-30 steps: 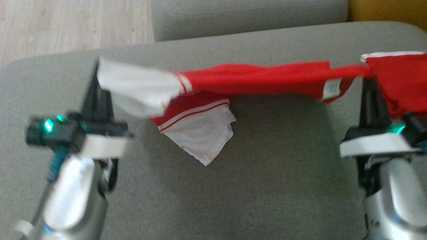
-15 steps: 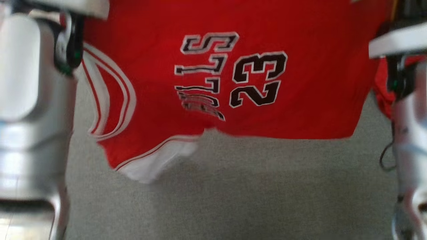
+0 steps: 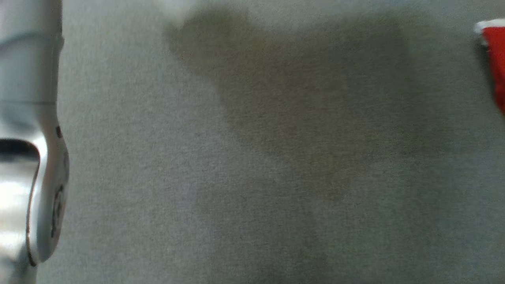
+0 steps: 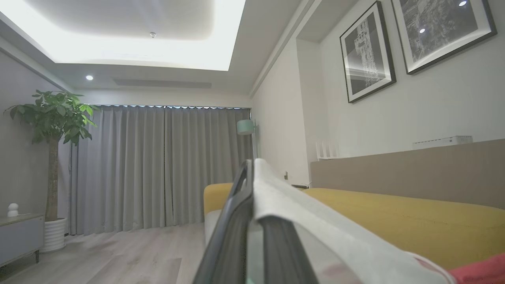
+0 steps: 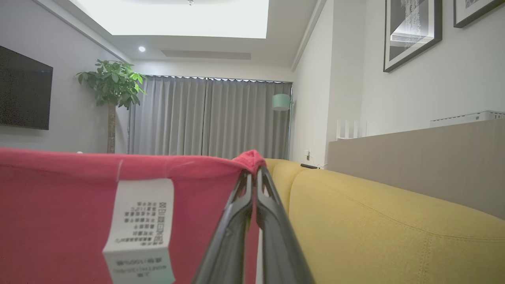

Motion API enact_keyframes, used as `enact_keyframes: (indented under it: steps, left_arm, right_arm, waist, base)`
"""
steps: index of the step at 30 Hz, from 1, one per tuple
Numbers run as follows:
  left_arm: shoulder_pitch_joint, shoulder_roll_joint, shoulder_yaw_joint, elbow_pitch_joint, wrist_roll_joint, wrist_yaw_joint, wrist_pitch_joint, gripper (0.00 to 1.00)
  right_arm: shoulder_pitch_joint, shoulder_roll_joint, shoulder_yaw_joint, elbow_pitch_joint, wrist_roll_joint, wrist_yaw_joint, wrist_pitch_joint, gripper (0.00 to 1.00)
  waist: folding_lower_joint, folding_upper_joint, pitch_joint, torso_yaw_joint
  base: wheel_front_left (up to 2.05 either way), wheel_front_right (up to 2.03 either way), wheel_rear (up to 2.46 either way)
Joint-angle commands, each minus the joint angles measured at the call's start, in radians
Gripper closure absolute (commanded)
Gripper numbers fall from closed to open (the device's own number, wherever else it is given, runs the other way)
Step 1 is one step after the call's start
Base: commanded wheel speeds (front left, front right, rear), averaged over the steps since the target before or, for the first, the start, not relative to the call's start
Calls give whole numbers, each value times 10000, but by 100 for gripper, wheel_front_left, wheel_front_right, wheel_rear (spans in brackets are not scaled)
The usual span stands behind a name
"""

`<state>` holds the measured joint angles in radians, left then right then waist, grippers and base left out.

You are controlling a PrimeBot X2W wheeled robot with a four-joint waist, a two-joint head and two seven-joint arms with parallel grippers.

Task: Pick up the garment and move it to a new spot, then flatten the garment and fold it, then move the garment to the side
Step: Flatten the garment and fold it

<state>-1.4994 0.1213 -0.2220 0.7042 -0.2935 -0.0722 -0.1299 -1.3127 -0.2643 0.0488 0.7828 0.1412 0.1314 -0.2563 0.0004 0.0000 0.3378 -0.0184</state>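
At the left edge of the head view the pale left forearm (image 3: pixel 27 157) stands tall beside the grey cushion (image 3: pixel 130 165). A second ago that arm's gripper sat low over the same cushion with the cloth stretched across to the other side. The whole picture has shifted since then, so the camera has moved as well, and not all of the change belongs to the arms. In the left wrist view, the left fingers (image 4: pixel 230 232) are clenched on a white edge of the garment (image 4: pixel 307 217) and look out level across the room, which suggests the cloth is being held up in the air. Mid-frame, half a second ago, the red front with its printed number hung wide across the head view. Now the cushion there carries a broad shadow (image 3: pixel 307 118), most likely cast by the cloth hanging above it. At the right edge a red corner with white trim shows. In the right wrist view, the right fingers (image 5: pixel 232 228) are pinched shut on a red fold near the care label (image 5: pixel 140 221), with the yellow sofa (image 5: pixel 375 228) beyond. The garment seems lifted and spread between both grips, so the move to a new spot looks under way, with flattening and folding not yet done.
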Motion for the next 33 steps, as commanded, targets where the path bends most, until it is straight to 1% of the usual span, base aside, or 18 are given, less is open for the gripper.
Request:
enact_keyframes:
  steps: [1,4,8,14,18,20,23,27,33]
  left_arm:
    - [-362,403,113,-179,43,-44,-136,100]
    - [-218,355,-53,182,-25,-233,-561,100]
    - [864,376,-246,206,-203,-394,-923,100]
    - [3922,473,-508,-706,-684,-504,-1116,100]
    - [6353,636,-586,-1827,-1012,-487,-1097,100]
    - [7617,756,-581,-2531,-1137,-352,-1029,100]
    - [9536,1030,-646,-3627,-1140,0,-829,100]
    - [11801,1145,-689,-4894,-1330,484,-508,100]
    - [14151,1227,-916,-6280,-1502,987,-13,100]
  right_arm:
    - [-273,27,-5,-375,50,-7,-47,100]
    - [-53,-126,135,-604,-94,-7,-51,100]
    - [852,-372,348,-799,-227,-7,-52,100]
    - [3109,-656,106,-1256,32,-7,-53,100]
    - [4985,-567,-330,-1895,731,-7,-54,100]
    - [5950,-514,-382,-2284,959,-7,-54,100]
    - [7351,-385,-382,-2895,1193,-7,-54,100]
    - [9013,-312,-609,-3762,1019,-7,-54,100]
    - [11151,116,-1194,-4846,735,-7,-19,100]
  waist:
    - [-4,0,339,269]
    - [-4,0,490,453]
    - [-4,0,544,717]
    - [-4,0,341,946]
    - [-4,0,42,922]
    - [-4,0,-157,826]
    - [-4,0,-451,633]
    - [-4,0,-845,418]
    - [-4,0,-1380,316]
  base:
    - [0,0,0]
    - [0,0,0]
    - [0,0,0]
    - [0,0,0]
    - [0,0,0]
    - [0,0,0]
    - [0,0,0]
    - [0,0,0]
    - [0,0,0]
